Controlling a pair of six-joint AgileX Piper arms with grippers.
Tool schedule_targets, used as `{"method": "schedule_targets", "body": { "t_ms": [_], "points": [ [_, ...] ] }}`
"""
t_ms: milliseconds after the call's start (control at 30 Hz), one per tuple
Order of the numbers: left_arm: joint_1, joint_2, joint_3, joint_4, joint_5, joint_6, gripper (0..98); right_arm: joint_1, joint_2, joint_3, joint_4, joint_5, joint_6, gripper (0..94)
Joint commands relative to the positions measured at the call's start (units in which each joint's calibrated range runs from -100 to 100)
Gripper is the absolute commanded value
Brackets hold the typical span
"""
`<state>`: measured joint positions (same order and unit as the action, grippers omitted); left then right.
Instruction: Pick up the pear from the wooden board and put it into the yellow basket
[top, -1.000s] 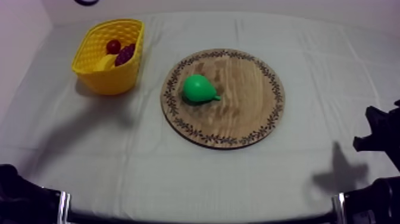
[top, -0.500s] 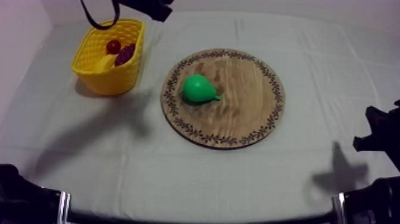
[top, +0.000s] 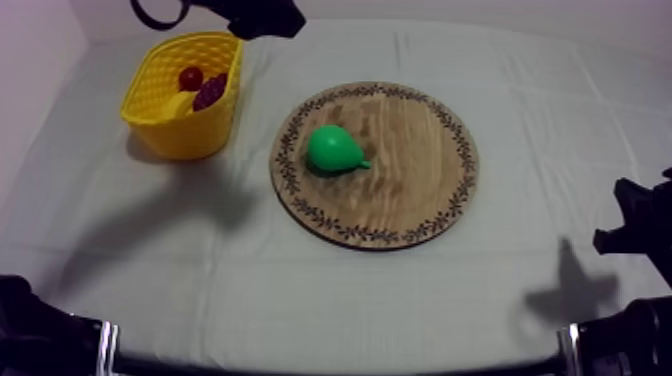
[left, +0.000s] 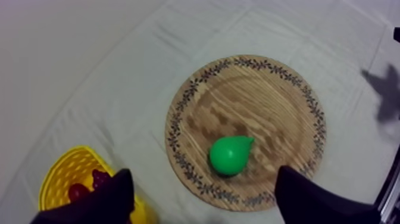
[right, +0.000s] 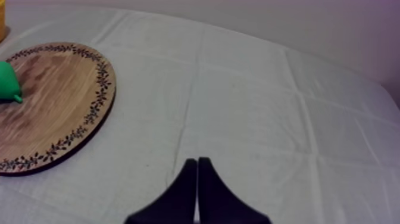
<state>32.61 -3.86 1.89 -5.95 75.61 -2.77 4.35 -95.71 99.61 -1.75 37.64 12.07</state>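
Note:
The green pear (top: 333, 149) lies on its side on the left half of the round wooden board (top: 410, 170). The yellow basket (top: 186, 135) stands at the back left and holds a small red fruit (top: 190, 77), grapes (top: 210, 91) and a banana (top: 179, 104). My left gripper (top: 262, 16) hangs high behind the basket and the board. From its wrist the fingers (left: 104, 199) stand wide apart, open and empty, high above the pear (left: 230, 155), board (left: 256, 101) and basket (left: 59, 176). My right gripper (right: 197, 179) is shut, a narrow wedge low over the cloth.
The right arm (top: 632, 228) rests at the table's right edge, well away from the board (right: 53, 101). Bare cloth lies between the board and the basket and all along the front. A wall closes the table's far side.
My left arm has come into the top view at the upper left and reached rightward, from behind the basket toward the board. Pear, basket and right arm have stayed put.

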Motion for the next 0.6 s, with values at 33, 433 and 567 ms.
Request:
{"method": "schedule_targets", "body": {
  "t_ms": [33,433,567],
  "points": [
    [-0.2,0.1,-0.5,0.1,3.0,-0.4,95.2,0.0,0.0,0.1,0.0,0.0,0.0,0.3],
    [-0.4,1.6,6.6,1.51,-2.6,-2.0,95.4,0.0,0.0,0.1,0.0,0.0,0.0,0.3],
    [-0.2,3.3,9.3,2.36,-4.3,-2.8,94.5,0.0,0.0,0.1,0.0,0.0,0.0,0.3]
  ]
}}
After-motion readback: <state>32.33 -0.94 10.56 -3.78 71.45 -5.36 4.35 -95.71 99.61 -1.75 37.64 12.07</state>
